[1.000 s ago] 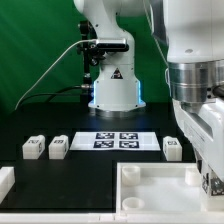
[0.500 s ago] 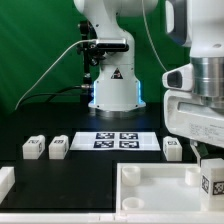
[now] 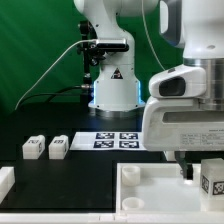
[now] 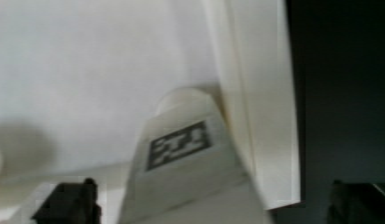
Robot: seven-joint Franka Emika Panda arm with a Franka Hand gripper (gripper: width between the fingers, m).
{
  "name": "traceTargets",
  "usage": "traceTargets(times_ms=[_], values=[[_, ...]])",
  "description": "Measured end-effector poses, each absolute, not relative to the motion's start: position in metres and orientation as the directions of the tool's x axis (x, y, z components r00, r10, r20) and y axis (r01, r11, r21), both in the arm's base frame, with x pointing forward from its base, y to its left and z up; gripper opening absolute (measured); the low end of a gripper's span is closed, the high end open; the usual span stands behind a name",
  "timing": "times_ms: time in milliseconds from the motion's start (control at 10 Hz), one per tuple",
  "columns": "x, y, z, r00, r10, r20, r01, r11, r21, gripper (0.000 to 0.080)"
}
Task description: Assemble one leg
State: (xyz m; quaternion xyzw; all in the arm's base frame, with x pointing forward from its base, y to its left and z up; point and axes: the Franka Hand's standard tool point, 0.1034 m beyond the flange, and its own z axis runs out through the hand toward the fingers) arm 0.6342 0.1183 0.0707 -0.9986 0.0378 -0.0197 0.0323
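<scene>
A white leg [image 3: 212, 180] with a black-and-white tag stands upright at the near corner of the white tray [image 3: 150, 192], on the exterior view's right. My gripper [image 3: 198, 163] is lowered around it, and the leg's top shows just below the large hand. In the wrist view the leg [image 4: 185, 150] rises from the tray floor [image 4: 82, 80] beside the tray's rim [image 4: 256, 110]. My gripper [image 4: 212, 203] straddles it with dark fingertips [image 4: 68, 202] set wide and gaps on both sides. It looks open and holds nothing.
Two more small tagged legs [image 3: 33, 148] [image 3: 58, 147] lie on the black table at the exterior view's left. The marker board [image 3: 118, 139] lies in front of the robot base. A white part [image 3: 5, 181] sits at the left edge.
The hand has turned, now covering the leg that lay beside the marker board. The upright leg has stayed in the tray corner.
</scene>
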Motion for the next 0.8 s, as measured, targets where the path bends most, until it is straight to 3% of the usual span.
traceTargets(times_ms=[100, 300, 400, 500, 800], values=[[0.6351, 0.1159, 0.0701, 0.999, 0.006, 0.050, 0.009, -0.998, -0.062, 0.0649], [0.6348, 0.1176, 0.0700, 0.997, -0.061, 0.046, -0.058, -0.996, -0.066, 0.0389], [0.6347, 0.1177, 0.0699, 0.995, -0.091, 0.043, -0.088, -0.994, -0.069, 0.0389], [0.6347, 0.1175, 0.0698, 0.983, -0.177, 0.037, -0.175, -0.982, -0.072, 0.0292], [0.6359, 0.1150, 0.0693, 0.838, -0.545, 0.001, -0.544, -0.836, -0.074, 0.0292]])
